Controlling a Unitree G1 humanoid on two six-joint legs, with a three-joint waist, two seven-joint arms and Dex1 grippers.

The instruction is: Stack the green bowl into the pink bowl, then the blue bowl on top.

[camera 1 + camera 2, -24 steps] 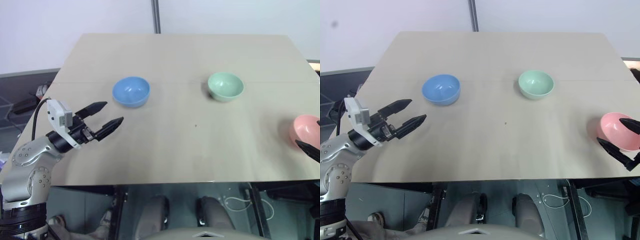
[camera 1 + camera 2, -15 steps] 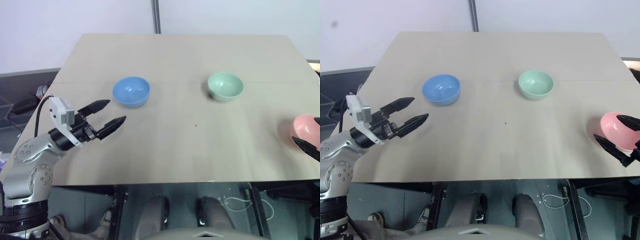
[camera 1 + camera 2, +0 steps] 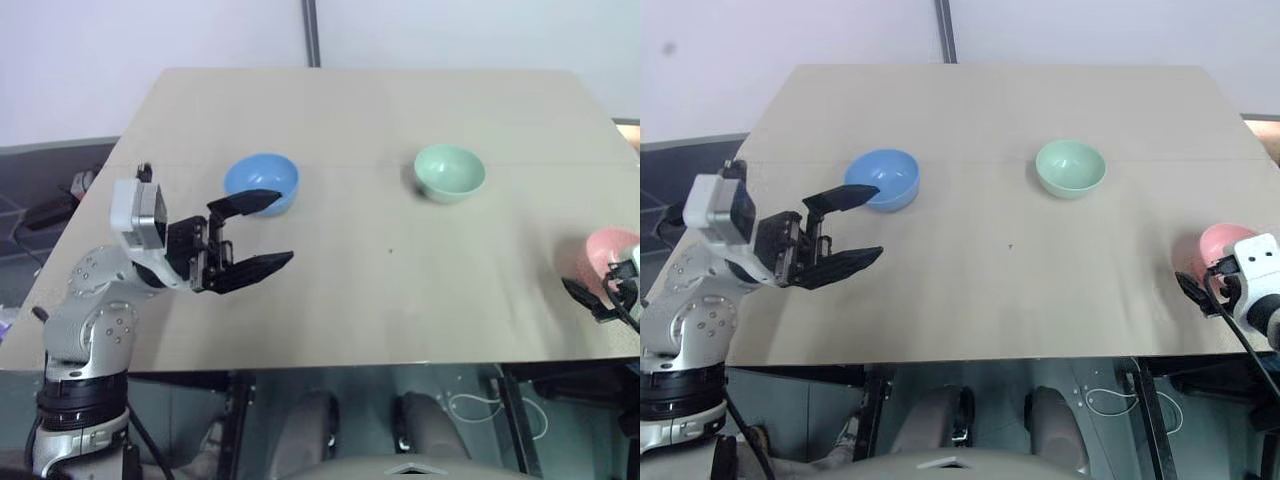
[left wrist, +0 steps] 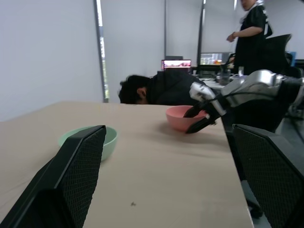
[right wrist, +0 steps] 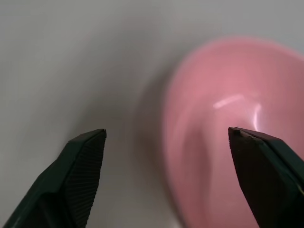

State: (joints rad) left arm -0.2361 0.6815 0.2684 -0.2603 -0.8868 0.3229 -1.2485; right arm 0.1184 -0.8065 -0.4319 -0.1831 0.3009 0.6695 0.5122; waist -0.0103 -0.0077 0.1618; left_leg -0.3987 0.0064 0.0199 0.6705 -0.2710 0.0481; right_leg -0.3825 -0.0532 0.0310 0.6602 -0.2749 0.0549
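You have a pale beige counter (image 3: 360, 300) in front of you, a light wall behind it; the blue bowl (image 3: 262, 184) sits left of centre in the upper half of the head view, the green bowl (image 3: 450, 172) right of centre at about the same height, well apart from it; the pink bowl (image 3: 1222, 247) lies at the far right edge, near the counter's front.

Your left tool (image 3: 258, 232) hangs over the counter at the left, fingers spread wide and holding nothing, its upper finger tip just in front of the blue bowl; your right tool (image 5: 166, 137) is at the pink bowl, released, one finger over the bowl's hollow and the other over bare counter beside its rim (nothing grasped).

In the left wrist view a seated person (image 4: 156, 89) leans over a desk beyond the counter; another person (image 4: 251, 28) stands further back.
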